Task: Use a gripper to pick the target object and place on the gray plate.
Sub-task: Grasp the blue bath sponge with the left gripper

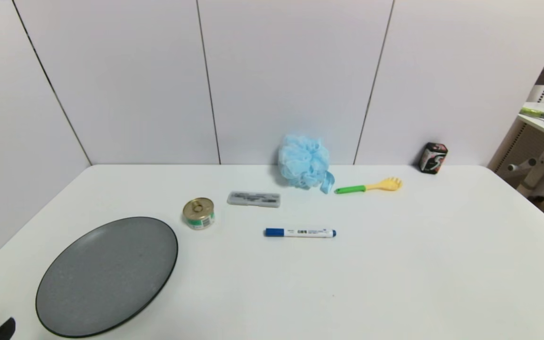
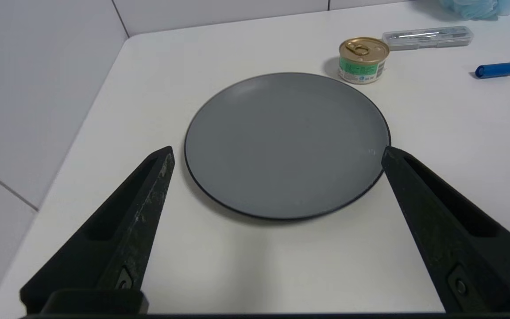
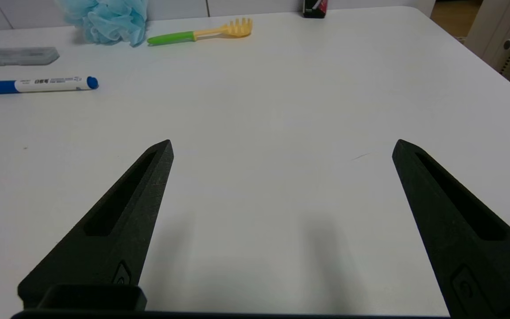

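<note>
Left tool [image 2: 277, 153] is hanging low over the near-left part of the white worktop [image 1: 395, 264], fingers spread wide, holding nothing. The gray plate [image 2: 287, 144] is lying flat directly ahead of it, bare, framed between the fingertips. Just beyond the plate's far edge a small gold-lidded can [image 2: 363, 60] is standing upright, with a clear plastic case [image 2: 427, 37] past it.

Right tool [image 3: 281, 146] is also sitting wide and holding nothing over the near-right worktop. The light-blue bath pouf [image 3: 104, 17] is sitting far ahead of it and off to its left, up against the back wall, well apart from the plate. A green-handled yellow pasta fork [image 3: 202, 33] is lying just beside the pouf, and a blue-capped marker [image 3: 42, 84] is lying nearer the tool.
</note>
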Controlling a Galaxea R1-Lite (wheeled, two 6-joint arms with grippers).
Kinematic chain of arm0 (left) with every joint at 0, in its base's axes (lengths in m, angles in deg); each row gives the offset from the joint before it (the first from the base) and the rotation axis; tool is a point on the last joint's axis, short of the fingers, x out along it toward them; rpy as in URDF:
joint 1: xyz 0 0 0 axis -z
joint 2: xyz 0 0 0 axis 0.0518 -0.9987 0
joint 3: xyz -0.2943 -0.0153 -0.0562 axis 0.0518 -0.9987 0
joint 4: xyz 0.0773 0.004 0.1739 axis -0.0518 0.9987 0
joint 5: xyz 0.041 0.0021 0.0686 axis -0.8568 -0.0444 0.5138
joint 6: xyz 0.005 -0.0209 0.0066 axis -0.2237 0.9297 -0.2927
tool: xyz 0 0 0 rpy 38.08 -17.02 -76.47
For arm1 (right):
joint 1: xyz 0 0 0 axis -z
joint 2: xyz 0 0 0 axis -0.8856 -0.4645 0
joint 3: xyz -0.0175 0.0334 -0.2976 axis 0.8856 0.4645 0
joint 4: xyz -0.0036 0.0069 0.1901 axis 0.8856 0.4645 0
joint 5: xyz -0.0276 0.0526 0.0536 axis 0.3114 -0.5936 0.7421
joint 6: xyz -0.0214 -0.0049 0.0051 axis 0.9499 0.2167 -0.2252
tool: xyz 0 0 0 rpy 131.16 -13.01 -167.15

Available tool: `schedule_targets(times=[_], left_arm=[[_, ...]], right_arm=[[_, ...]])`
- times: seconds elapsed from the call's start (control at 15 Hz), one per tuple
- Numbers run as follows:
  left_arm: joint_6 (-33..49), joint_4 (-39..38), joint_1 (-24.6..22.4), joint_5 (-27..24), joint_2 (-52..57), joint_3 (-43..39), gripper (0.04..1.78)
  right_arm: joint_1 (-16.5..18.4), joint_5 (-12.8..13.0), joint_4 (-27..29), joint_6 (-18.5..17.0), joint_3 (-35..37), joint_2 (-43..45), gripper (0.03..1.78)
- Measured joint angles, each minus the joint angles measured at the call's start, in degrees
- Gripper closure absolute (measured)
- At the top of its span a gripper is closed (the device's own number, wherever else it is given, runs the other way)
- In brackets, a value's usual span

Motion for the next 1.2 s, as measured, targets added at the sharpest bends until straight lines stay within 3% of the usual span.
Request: schedule_targets(times=[0.27, 0.47, 0.87, 1.2], left_arm=[[-6.8, 0.2, 4.0, -2.6, -18.0, 12.8, 0.13], [-9.4, -0.6, 9.7, -6.1, -31.6, 21.0, 0.13], [-9.6, -9.2, 22.2, -7.9, -56.4, 33.0, 0.13], [-6.2, -12.4, 28.8, -7.3, -72.0, 44.4, 0.13]], right_arm=[[0.0, 0.0, 0.0, 0.0, 0.0, 0.0, 0.10], [0.0, 0.0, 0.0, 0.0, 0.0, 0.0, 0.10], [0.0, 0.0, 0.0, 0.0, 0.0, 0.0, 0.10], [0.0, 0.0, 0.0, 0.0, 0.0, 0.0, 0.10]])
